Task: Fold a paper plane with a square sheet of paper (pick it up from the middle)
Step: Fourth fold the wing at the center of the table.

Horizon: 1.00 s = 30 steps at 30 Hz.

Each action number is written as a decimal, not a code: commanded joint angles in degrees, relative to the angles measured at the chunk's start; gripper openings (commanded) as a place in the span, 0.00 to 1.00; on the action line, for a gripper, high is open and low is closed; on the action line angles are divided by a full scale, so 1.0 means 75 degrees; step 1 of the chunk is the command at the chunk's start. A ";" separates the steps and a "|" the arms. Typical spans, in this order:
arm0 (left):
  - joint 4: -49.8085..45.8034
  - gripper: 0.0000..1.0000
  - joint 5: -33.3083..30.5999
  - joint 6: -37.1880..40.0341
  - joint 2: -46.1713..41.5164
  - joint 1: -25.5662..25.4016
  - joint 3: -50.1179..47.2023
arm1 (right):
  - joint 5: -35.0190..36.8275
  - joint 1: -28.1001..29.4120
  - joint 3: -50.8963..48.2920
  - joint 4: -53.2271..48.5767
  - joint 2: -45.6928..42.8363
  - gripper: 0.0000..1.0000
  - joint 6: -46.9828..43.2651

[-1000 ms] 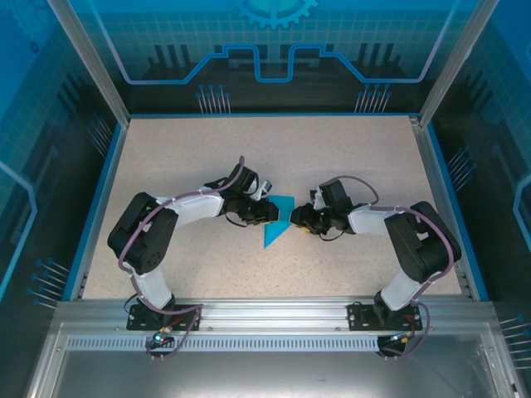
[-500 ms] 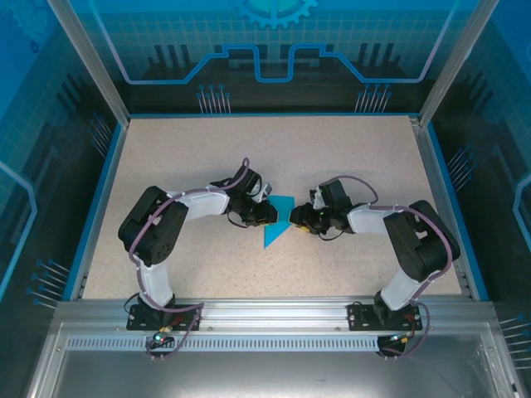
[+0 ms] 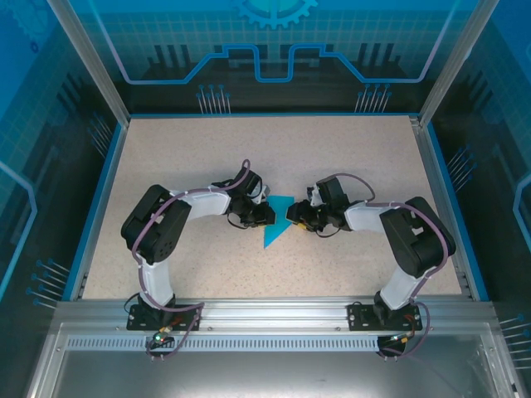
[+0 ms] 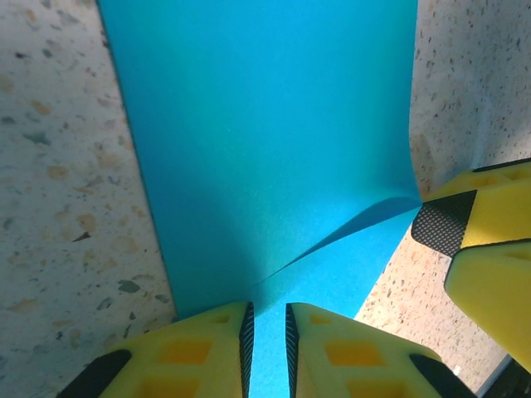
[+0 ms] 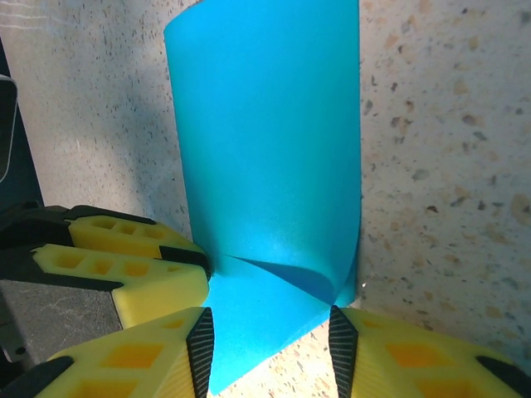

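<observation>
Layout at table (image 3: 182,149) centre: the square sheet of paper (image 3: 276,222) lies between the left gripper (image 3: 267,212) and the right gripper (image 3: 292,215), one at each side edge (fingertips facing), bases nearer the viewer.

My work surface is a speckled beige table (image 3: 348,157) framed by a blue rim (image 3: 98,199), with a ribbed aluminium rail (image 3: 274,311) running along the near edge in front of me. Around it stand translucent blue panels (image 3: 274,41) printed with a pale grid, a circuit-like outline and part of a gear emblem, held between slanted silver posts (image 3: 87,62). The light seems to fall from above, bright and even, though I cannot make out its source.
</observation>
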 commanded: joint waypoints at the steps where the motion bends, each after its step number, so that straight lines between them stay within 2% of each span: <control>1: -0.0129 0.21 -0.0051 0.0233 0.0028 0.0010 -0.0005 | -0.0199 0.0139 0.0187 0.0173 0.0147 0.44 0.0114; 10: 0.0035 0.22 0.0052 0.0184 -0.0037 0.0010 -0.0086 | -0.0367 0.0142 0.0205 0.0475 0.0278 0.44 0.0270; 15: 0.0034 0.23 0.0102 0.0169 -0.0387 0.0020 -0.0084 | -0.0803 0.0216 0.0128 0.1149 0.0419 0.38 -0.0087; 19: 0.0007 0.27 -0.0049 0.0245 -0.1124 0.0015 -0.0318 | -0.0546 0.0315 0.0173 0.0535 0.0288 0.35 -0.0564; 24: 0.0153 0.31 -0.0089 0.0157 -0.1850 -0.0011 -0.0816 | -0.0515 0.0393 0.0404 0.0062 0.0331 0.26 -0.0918; 30: 0.0078 0.34 -0.0592 0.0168 -0.2513 -0.0411 -0.1300 | -0.0455 0.0455 0.0456 0.0045 0.0360 0.23 -0.0874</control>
